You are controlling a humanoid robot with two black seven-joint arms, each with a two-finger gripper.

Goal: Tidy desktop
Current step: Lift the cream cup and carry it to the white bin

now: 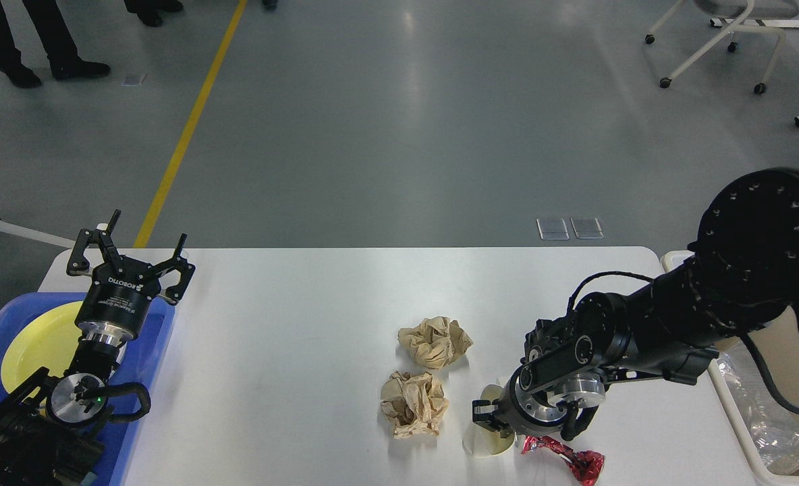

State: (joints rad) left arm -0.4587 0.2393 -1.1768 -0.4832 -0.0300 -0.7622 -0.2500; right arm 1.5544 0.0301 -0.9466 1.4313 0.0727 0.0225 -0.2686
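The white desktop [291, 317] carries two crumpled brown paper balls, one [435, 341] further back and one [413, 403] nearer me. A cream paper cup [486, 440] lies tipped at the front, right of the nearer ball. My right gripper [484, 414] sits on the cup's rim, its fingers closed around it. A red foil wrapper [565, 457] lies just right of the cup, under the right wrist. My left gripper [129, 253] stands open and empty at the far left, above the back edge of the blue tray [160, 351].
A yellow plate [32, 347] lies in the blue tray at the left edge. A beige bin [777, 412] with clear plastic inside stands beside the table's right end. People's legs and a wheeled chair are on the floor beyond.
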